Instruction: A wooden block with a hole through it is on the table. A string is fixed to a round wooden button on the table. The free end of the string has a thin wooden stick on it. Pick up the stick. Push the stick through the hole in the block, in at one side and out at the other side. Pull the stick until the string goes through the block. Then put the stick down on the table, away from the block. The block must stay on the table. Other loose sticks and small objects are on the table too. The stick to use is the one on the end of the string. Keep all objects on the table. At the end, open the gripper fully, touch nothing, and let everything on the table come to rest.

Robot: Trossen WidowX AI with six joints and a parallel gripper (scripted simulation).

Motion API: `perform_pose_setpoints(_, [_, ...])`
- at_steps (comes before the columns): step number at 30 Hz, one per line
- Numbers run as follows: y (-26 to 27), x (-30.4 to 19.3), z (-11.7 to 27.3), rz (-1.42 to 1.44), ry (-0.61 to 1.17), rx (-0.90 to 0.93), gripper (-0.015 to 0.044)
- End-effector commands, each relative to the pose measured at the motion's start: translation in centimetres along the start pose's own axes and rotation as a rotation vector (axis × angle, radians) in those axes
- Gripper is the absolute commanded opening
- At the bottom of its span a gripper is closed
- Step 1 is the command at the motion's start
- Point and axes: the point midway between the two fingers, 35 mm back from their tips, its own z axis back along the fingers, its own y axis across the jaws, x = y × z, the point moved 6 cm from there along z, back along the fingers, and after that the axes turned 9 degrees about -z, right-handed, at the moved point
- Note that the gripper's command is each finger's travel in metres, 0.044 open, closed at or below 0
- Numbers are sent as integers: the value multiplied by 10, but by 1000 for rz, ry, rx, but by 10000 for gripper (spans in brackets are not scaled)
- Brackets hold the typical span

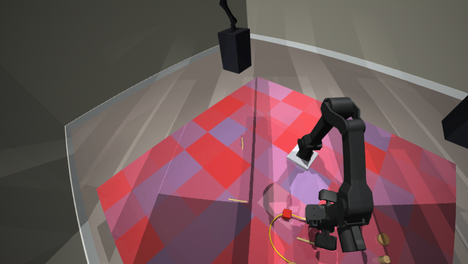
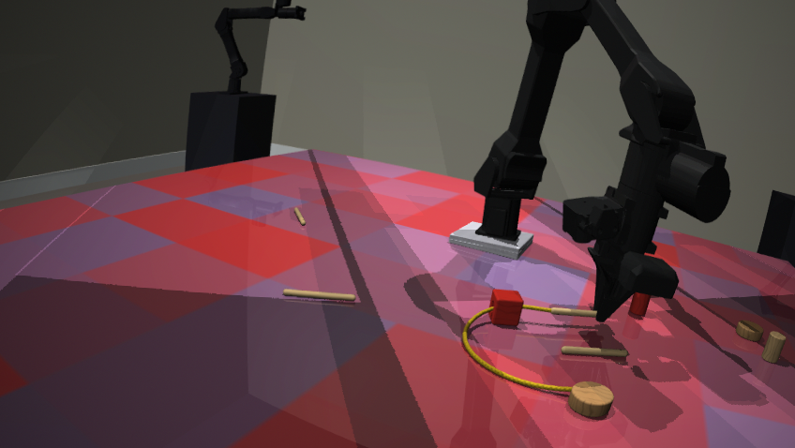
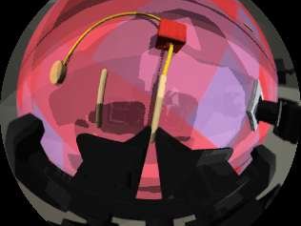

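The red block stands on the table. The yellow string curves from the round wooden button into one side of the block and comes out at the other side. A short length of string shows there, then the stick, wholly outside the block and low over the table. My gripper is shut on the stick's far end. The inside of the hole is hidden.
A loose stick lies beside the held one. Two more sticks lie farther left. A red cylinder stands behind the gripper. A wooden disc and a wooden cylinder are at the right.
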Motion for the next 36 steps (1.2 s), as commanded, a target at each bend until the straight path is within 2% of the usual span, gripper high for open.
perform_pose_setpoints(1, [-5,-7,-6,-1,5,22,0])
perform_pose_setpoints(5, [-7,-11,-10,-1,8,37,0])
perform_pose_setpoints(13, [-5,-10,2,6,10,26,210])
perform_pose_setpoints(18, [-7,-2,69,4,8,28,210])
perform_pose_setpoints(22, [-8,-2,72,4,8,28,210])
perform_pose_setpoints(28, [-6,-3,70,5,18,47,368])
perform_pose_setpoints(31, [-6,-1,88,6,16,44,440])
perform_pose_setpoints(36, [-6,0,96,6,16,43,440])
